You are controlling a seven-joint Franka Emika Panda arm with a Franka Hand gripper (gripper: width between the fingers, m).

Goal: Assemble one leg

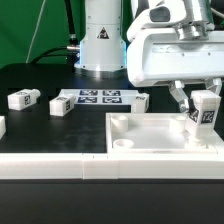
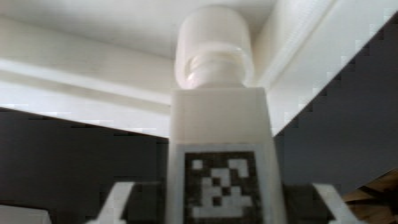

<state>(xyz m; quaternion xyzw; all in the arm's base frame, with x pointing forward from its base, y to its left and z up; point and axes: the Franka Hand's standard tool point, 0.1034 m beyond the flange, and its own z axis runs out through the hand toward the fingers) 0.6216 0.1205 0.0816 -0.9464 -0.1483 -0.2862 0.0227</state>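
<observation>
The end effector [image 1: 203, 100] is clamped on the leg [image 1: 206, 114] and holds it upright over the near corner of the tray [image 1: 150, 130], on the exterior view's right. Whether the leg's lower end touches the tray cannot be told. In the wrist view, the fingers [image 2: 121, 200] flank the leg's tagged face, and its rounded tip [image 2: 217, 45] sits close to the tray's white walls. The tray's middle is open. Three loose legs [image 1: 22, 99] [image 1: 62, 103] lie on the black bench [image 1: 40, 125], well apart, left of the marker board [image 1: 98, 98].
</observation>
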